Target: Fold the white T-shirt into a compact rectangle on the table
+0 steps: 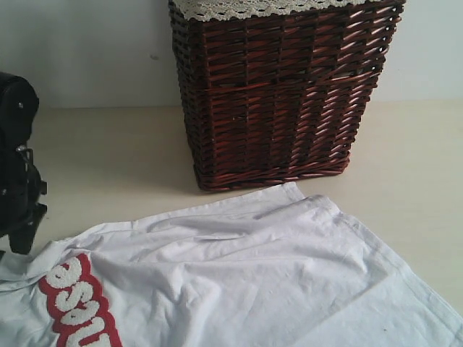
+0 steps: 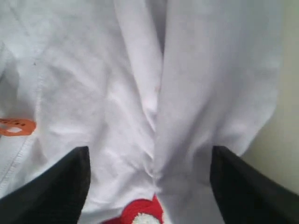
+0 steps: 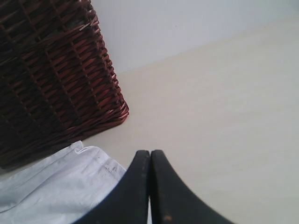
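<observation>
The white T-shirt (image 1: 246, 275) lies rumpled across the front of the table (image 1: 108, 152), its red-outlined fuzzy letters (image 1: 76, 303) at the lower left. My left gripper (image 2: 149, 149) hovers open over the shirt (image 2: 140, 84), its fingers wide apart on either side of a long crease. A red letter (image 2: 140, 214) and the orange neck tag (image 2: 16, 126) show beneath it. My right gripper (image 3: 150, 151) is shut with nothing visible between the fingers, above bare table beside a corner of the shirt (image 3: 60, 182). It does not appear in the exterior view.
A dark brown wicker basket (image 1: 278, 94) with white lace trim stands at the back, just behind the shirt's far edge, also seen as the basket (image 3: 51, 74) in the right wrist view. The left arm's black body (image 1: 18, 166) rises at the left edge.
</observation>
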You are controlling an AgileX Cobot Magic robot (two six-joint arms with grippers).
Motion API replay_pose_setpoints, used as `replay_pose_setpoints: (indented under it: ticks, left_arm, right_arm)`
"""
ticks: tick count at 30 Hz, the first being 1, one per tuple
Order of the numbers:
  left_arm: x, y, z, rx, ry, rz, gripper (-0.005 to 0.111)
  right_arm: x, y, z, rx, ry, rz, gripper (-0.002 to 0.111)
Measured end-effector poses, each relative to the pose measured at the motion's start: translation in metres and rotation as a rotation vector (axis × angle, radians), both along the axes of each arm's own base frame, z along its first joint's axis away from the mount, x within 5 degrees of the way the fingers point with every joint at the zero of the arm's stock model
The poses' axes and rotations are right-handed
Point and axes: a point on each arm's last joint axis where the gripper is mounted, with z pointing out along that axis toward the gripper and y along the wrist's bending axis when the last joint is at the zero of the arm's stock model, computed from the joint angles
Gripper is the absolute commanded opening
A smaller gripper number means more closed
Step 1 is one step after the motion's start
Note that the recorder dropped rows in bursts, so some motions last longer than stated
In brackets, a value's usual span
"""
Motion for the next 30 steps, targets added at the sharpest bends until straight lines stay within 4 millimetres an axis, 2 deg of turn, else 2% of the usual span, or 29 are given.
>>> replay_pose_setpoints:
  ticks: [4,7,11,17,23,25,27,29,30]
  left_arm:
    - [0.0,0.01,0.031,0.085,-0.15,0.024,0.07]
    - [0.011,0.017,0.037,0.151,-0.29,-0.008,0.066]
    - [0.027,0.02,0.018,0.179,-0.352,-0.063,0.053]
    - [0.031,0.017,-0.026,0.154,-0.224,-0.091,0.053]
    - [0.034,0.014,-0.043,0.125,-0.213,-0.101,0.051]
    - [0.034,0.013,-0.048,0.122,-0.208,-0.105,0.04]
    - [0.035,0.013,-0.049,0.121,-0.209,-0.108,0.024]
    - [0.035,0.013,-0.049,0.123,-0.21,-0.111,0.003]
    - [0.035,0.013,-0.05,0.125,-0.208,-0.113,0.0]
  right_arm:
    - [0.0,0.0,0.0,0.0,0.0,0.0,0.0]
    - [0.0,0.0,0.0,0.0,0.0,0.0,0.0]
    - [0.0,0.0,0.0,0.0,0.0,0.0,0.0]
    - [0.0,0.0,0.0,0.0,0.0,0.0,0.0]
    - [0.0,0.0,0.0,0.0,0.0,0.0,0.0]
    - [0.0,0.0,0.0,0.0,0.0,0.0,0.0]
    - [0.0,0.0,0.0,0.0,0.0,0.0,0.0]
    - [0.0,0.0,0.0,0.0,0.0,0.0,0.0]
    - [0.0,0.0,0.0,0.0,0.0,0.0,0.0]
